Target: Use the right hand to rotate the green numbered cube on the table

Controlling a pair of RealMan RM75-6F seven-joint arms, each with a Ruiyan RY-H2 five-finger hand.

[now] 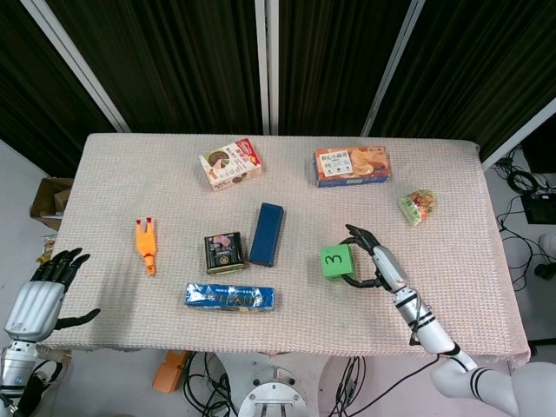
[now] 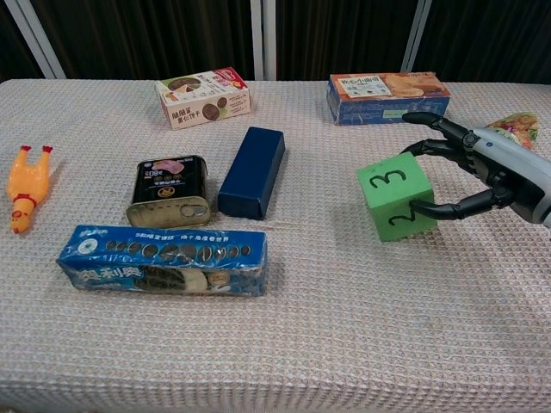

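Green numbered cube [image 2: 397, 196] is held tilted in the right hand, right of the blue box [image 2: 252, 171], its 3 face up and 2 face toward the chest camera; being a cube, it has no long axis. The right hand [image 2: 482, 172] cups it, fingertips touching, seemingly late in the turn. Next: release or another twist.

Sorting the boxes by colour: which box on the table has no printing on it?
The plain dark blue box beside the tin; the other boxes carry printed pictures and text.
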